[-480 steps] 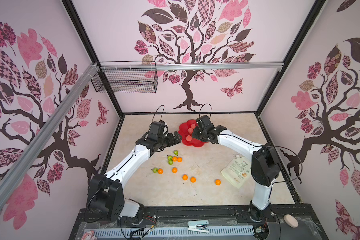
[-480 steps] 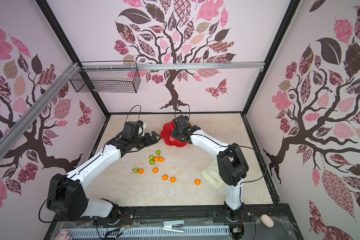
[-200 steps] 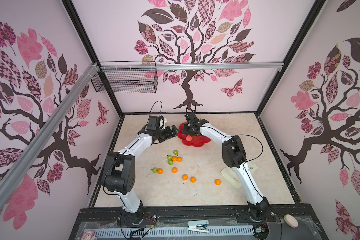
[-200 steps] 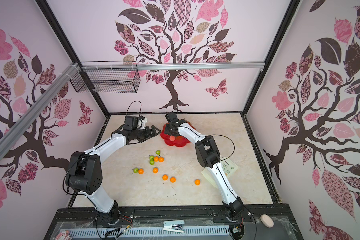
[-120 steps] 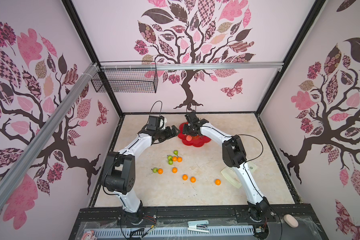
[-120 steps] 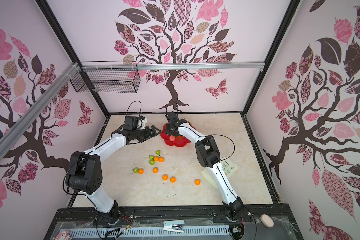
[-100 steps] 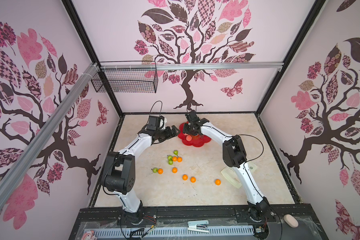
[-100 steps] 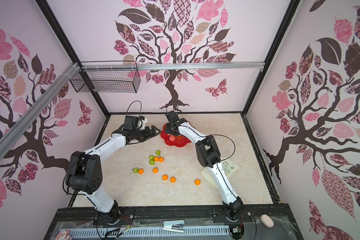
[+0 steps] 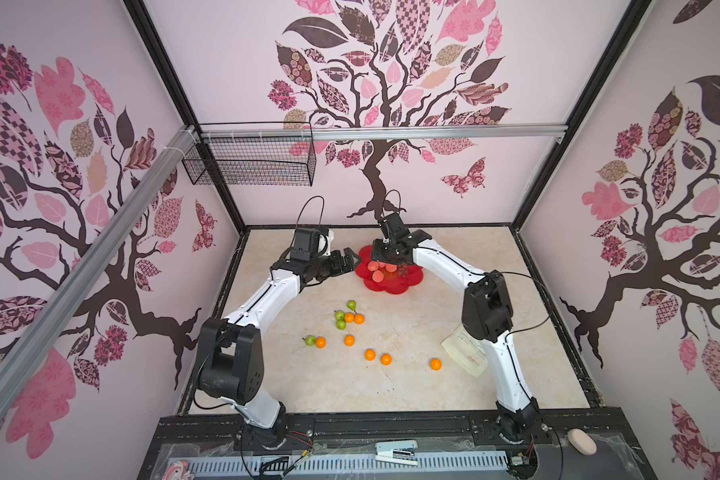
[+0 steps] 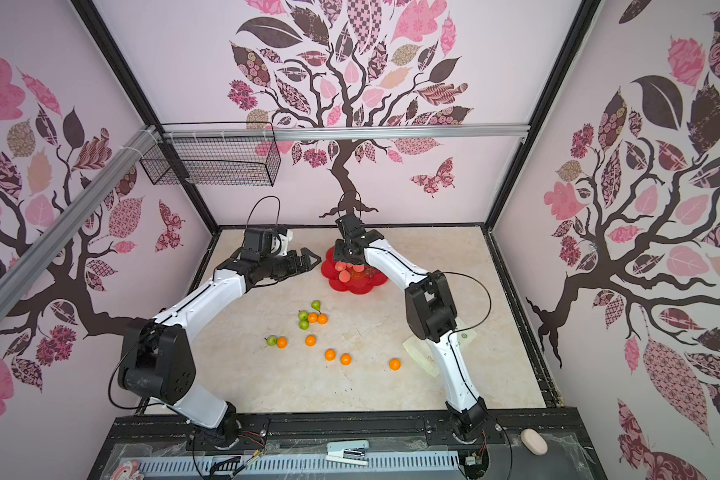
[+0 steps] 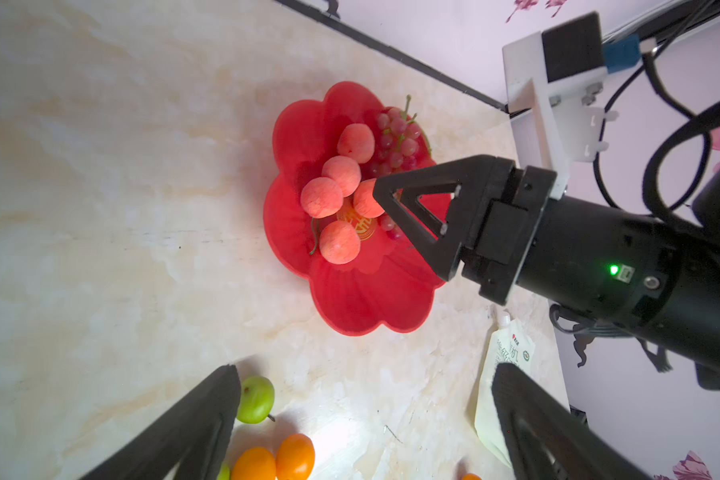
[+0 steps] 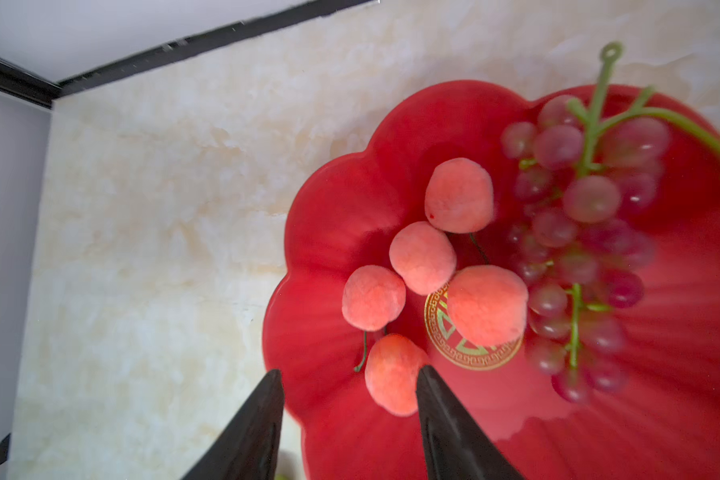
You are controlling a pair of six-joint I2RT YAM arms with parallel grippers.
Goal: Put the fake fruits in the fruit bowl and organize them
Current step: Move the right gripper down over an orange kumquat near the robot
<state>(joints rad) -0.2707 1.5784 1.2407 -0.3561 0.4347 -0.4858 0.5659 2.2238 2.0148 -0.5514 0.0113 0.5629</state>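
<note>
The glossy red scalloped fruit bowl (image 9: 391, 287) sits upper centre in both top views, holding five pink peaches (image 12: 422, 257) and a dark-red grape bunch (image 12: 578, 249). The right gripper (image 12: 350, 370) hovers half-open above the bowl, gripping nothing, likely to arrange the peaches. The left gripper (image 11: 366, 368), wide open and empty, stands clear beside the bowl. Small round oranges (image 9: 349, 340) and green pears (image 9: 340, 316) lie loose mid-frame, still unplaced.

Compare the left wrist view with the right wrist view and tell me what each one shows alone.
Left wrist only: a green fruit, oranges, a cream pouch and the open left hand. Right wrist only: the table's corner and both fingers of the right hand, apart. Both: the red bowl, five peaches and the grapes.
</note>
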